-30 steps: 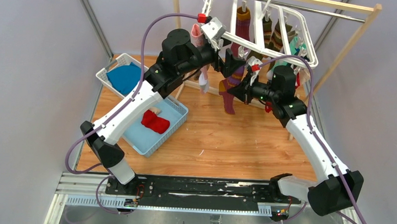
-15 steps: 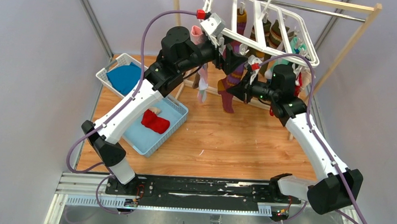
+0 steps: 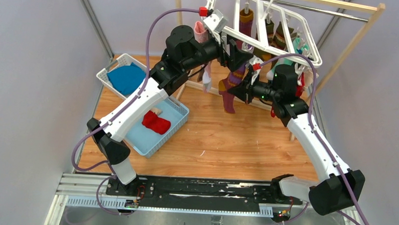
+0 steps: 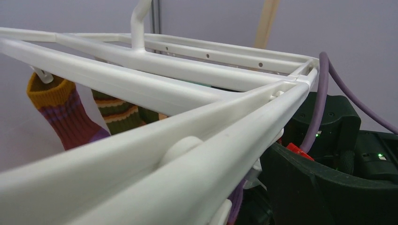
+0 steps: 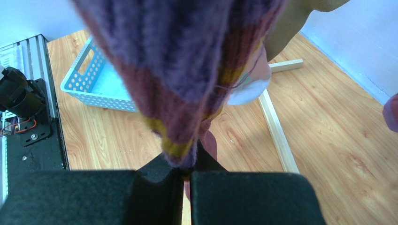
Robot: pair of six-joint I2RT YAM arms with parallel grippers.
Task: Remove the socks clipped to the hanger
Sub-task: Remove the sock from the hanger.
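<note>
From the left wrist we look along the white bars of the hanger (image 4: 155, 77), which fill most of that frame. Behind them at the left hang a maroon striped sock (image 4: 63, 119) with a mustard cuff and an olive striped sock (image 4: 123, 115). In the overhead view the hanger sits at the top centre, hung from a wooden rack (image 3: 352, 45), with more socks (image 3: 285, 38) clipped under it and a pink sock (image 3: 200, 32) at its left end. The left claw (image 3: 238, 56) is up against the hanger's near bar, its jaws spread wide and pinching nothing that we can make out. Just below it, the right claw (image 5: 186, 174) is pressed together on the lower part of a purple striped sock (image 3: 228, 96), which hangs under the hanger's near bar above the wooden table (image 3: 236, 139); we cannot tell whether a clip holds its top. The right wrist view shows the knit fabric squeezed between the two black fingers (image 5: 244, 197). At the left of the overhead view a blue basket (image 3: 169, 136) holds a red sock (image 3: 156, 122), and further up a white basket (image 3: 102, 81) holds a blue cloth (image 3: 124, 77).
</note>
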